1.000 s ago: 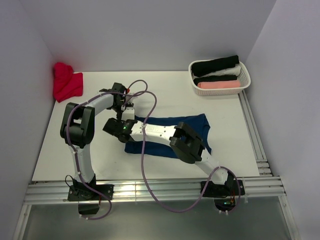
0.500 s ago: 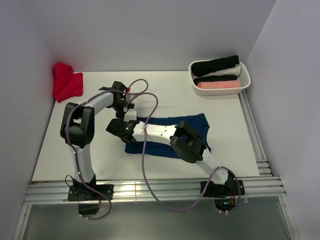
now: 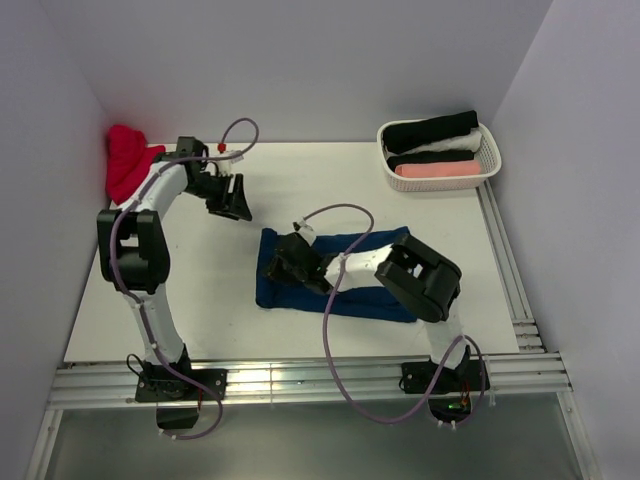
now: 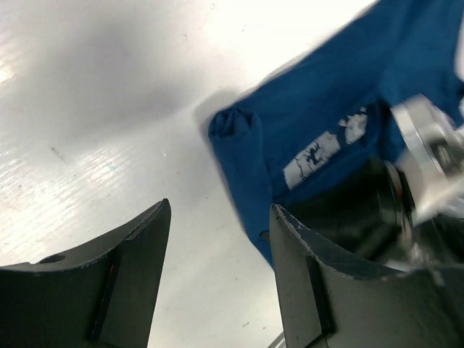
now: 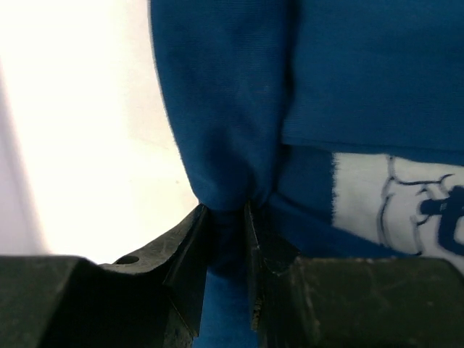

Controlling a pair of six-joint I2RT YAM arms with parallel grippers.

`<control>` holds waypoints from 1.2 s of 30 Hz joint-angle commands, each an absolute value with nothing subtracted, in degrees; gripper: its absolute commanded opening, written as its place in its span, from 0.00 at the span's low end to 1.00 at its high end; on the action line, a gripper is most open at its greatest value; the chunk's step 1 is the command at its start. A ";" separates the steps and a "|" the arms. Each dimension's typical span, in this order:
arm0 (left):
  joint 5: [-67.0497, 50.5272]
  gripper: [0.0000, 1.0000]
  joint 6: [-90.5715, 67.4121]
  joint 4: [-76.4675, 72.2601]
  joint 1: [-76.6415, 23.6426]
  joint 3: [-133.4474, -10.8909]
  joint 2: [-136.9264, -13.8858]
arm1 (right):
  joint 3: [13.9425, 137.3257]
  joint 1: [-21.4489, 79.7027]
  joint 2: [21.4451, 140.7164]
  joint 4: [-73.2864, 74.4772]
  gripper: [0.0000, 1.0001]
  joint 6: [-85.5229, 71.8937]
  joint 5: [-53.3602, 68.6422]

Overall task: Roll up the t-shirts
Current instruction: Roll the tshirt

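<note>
Since a second ago the left arm has swung away from the shirt toward the far left of the white table (image 3: 330,185), and the right gripper has turned almost in place on the cloth. The left gripper (image 3: 236,205) now hangs over bare tabletop, just beyond the far left corner of the navy t-shirt (image 3: 280,292); its jaws are spread wide with nothing between them. The right gripper (image 5: 226,217) sits at the shirt's left edge, its fingers drawn almost together and pinching a bunched fold of blue cloth. The shirt lies flattened mid-table, its left edge folded over, and its pale cartoon print (image 5: 406,210) shows just beside the pinched fold. A white basket (image 3: 490,150) at the far right holds black, white and pink rolled garments (image 3: 435,170). A red garment (image 3: 130,165) lies crumpled in the far left corner.
</note>
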State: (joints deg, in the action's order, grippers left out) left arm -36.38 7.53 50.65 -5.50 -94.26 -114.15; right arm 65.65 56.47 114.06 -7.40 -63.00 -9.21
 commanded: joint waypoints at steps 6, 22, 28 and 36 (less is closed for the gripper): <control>-53.61 0.62 12.22 48.88 -0.62 -86.33 -113.82 | 48.26 52.12 117.59 -52.33 0.30 -77.51 7.90; -50.63 0.53 1.85 32.79 -2.55 -75.94 -119.71 | 50.97 52.21 126.03 -64.52 0.29 -84.29 11.42; -42.22 0.26 -2.54 32.08 -5.53 -76.11 -117.87 | 51.06 52.29 122.89 -56.80 0.33 -81.23 9.68; -30.68 0.01 -3.43 35.06 -9.58 -77.96 -115.58 | 60.28 55.10 112.60 -12.66 0.55 -68.56 -7.69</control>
State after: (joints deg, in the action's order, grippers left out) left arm -39.27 -3.57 34.92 -7.99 -76.69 -117.12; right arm 55.46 53.60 117.12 -36.75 -75.53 2.70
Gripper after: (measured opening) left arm 0.109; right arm 0.536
